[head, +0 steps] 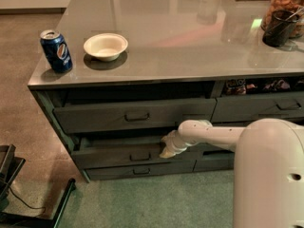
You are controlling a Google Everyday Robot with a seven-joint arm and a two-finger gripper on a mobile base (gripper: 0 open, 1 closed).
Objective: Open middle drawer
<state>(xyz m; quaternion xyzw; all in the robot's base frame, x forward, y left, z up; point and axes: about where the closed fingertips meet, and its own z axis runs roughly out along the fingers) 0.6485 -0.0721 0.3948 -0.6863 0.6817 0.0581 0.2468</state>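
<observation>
Pincer (166, 149) touches front of the middle drawer (105, 156).

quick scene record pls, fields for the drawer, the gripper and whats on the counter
target: middle drawer, looks pulled out slightly, dark gap above its front
pull: handle at the front's centre, not gripped
tool: gripper at the front's upper edge, right of the handle
on top: blue soda can near the left corner, white bowl to its right, apart
</observation>
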